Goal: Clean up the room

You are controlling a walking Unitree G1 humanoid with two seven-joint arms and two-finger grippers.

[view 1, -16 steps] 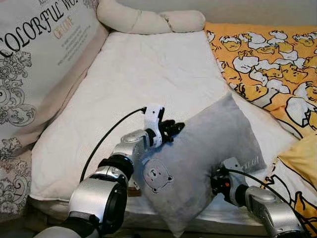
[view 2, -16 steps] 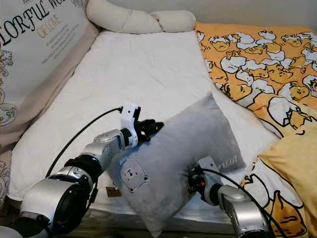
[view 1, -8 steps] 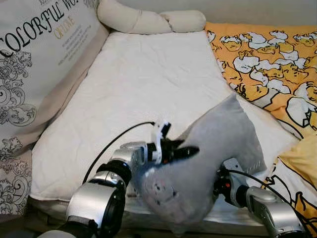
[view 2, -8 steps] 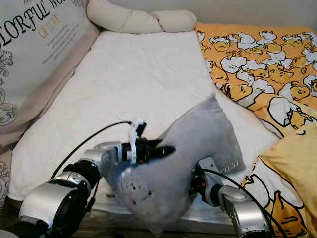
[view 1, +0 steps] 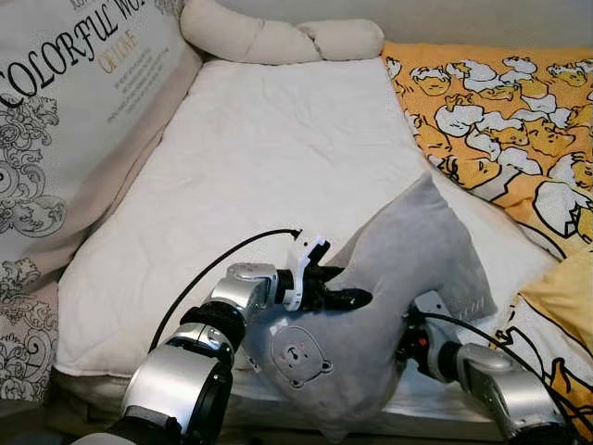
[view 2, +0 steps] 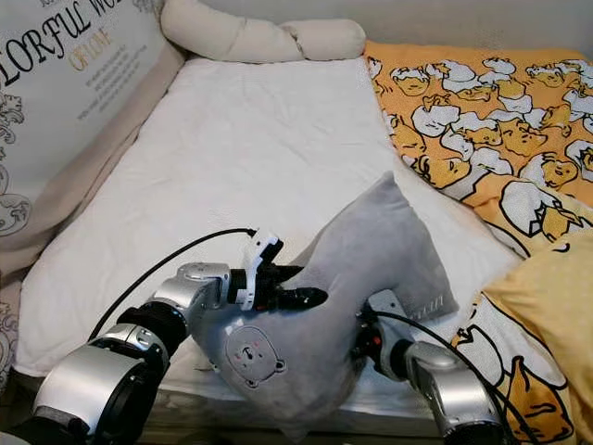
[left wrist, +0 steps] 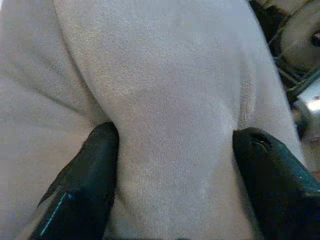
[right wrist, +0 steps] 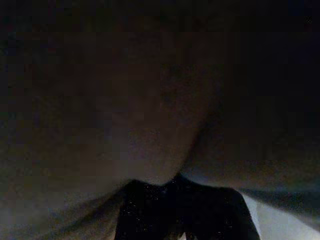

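Observation:
A grey pillow (view 1: pixel 408 250) with a small bear face (view 1: pixel 295 357) stands crumpled at the front edge of the white mattress (view 1: pixel 269 148). My left gripper (view 1: pixel 347 297) reaches in from the left and is open against the pillow's left side. In the left wrist view both black fingertips (left wrist: pixel 82 192) stand wide apart, pressed into the grey fabric (left wrist: pixel 170 100). My right gripper (view 1: pixel 414 341) is tucked under the pillow's lower right edge, its tip hidden by the fabric. The right wrist view is very dark, with fabric (right wrist: pixel 150 100) close against the camera.
A large printed cushion (view 1: pixel 65 120) leans along the left side. A cream bolster (view 1: pixel 278 37) lies across the back. An orange duck-print quilt (view 1: pixel 500 120) covers the right side, with a yellow pillow (view 1: pixel 567 295) at the right edge. The mattress's front edge is just below the arms.
My left gripper has moved down and to the right with its fingers open against the pillow, bunching it narrower. The bear face has swung low and turned back toward the camera. The right arm has barely moved.

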